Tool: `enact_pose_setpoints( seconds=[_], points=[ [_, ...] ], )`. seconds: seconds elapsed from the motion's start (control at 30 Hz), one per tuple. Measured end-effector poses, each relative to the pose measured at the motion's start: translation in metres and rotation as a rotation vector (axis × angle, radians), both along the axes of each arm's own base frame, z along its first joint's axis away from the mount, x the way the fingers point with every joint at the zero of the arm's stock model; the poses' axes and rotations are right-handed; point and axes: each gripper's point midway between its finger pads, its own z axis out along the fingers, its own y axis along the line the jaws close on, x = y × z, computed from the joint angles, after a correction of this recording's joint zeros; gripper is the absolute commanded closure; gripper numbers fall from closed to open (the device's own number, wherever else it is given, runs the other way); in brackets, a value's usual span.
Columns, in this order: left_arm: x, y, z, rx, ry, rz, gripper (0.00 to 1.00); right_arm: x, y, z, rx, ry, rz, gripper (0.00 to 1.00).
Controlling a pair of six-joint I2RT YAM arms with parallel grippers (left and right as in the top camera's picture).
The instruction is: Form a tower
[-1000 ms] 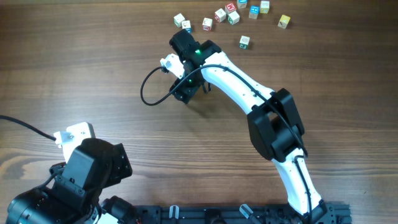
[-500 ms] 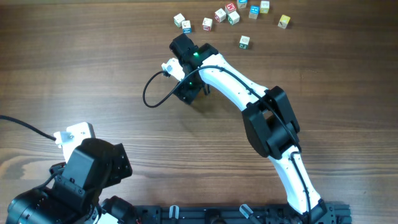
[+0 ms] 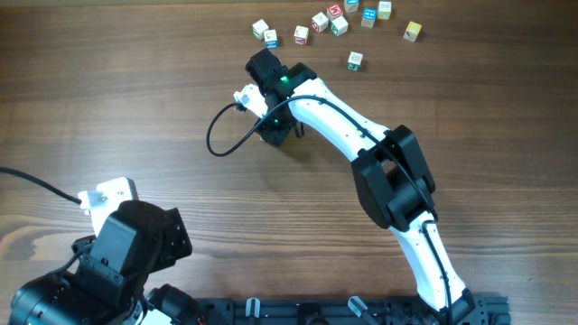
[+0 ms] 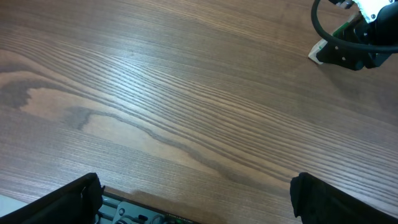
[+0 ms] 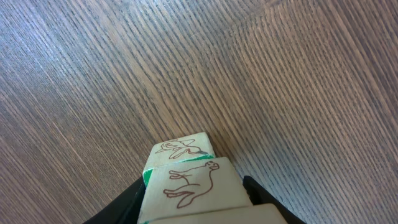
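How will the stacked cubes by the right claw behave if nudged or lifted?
The tower looks like rigid wood, probably light. Its cubes seem just stacked, so a sideways nudge could topple them. Flat faces should grip well.

wrist view: tower [image 5: 186, 180] cut off at 6 o'clock edge. overhead: same tower hidden under right arm [image 3: 334, 113]. loose cubes [image 3: 301, 35] at 12 o'clock, letters unreadable.
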Motion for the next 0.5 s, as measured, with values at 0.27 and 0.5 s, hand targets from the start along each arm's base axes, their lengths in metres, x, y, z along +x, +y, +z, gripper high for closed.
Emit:
enact_pose_setpoints(
  seconds=[0.27, 0.5],
  points=[
    [0.0001, 0.0, 0.0, 0.0, 0.0, 0.0, 0.0, -0.0001, -0.0001, 0.0, -0.001, 0.0, 0.003, 0.66],
    [0.0, 0.0, 0.0, 0.0, 0.0, 0.0, 0.0, -0.0003, 0.0002, 0.0, -0.001, -0.001, 0.004, 0.59]
  ],
)
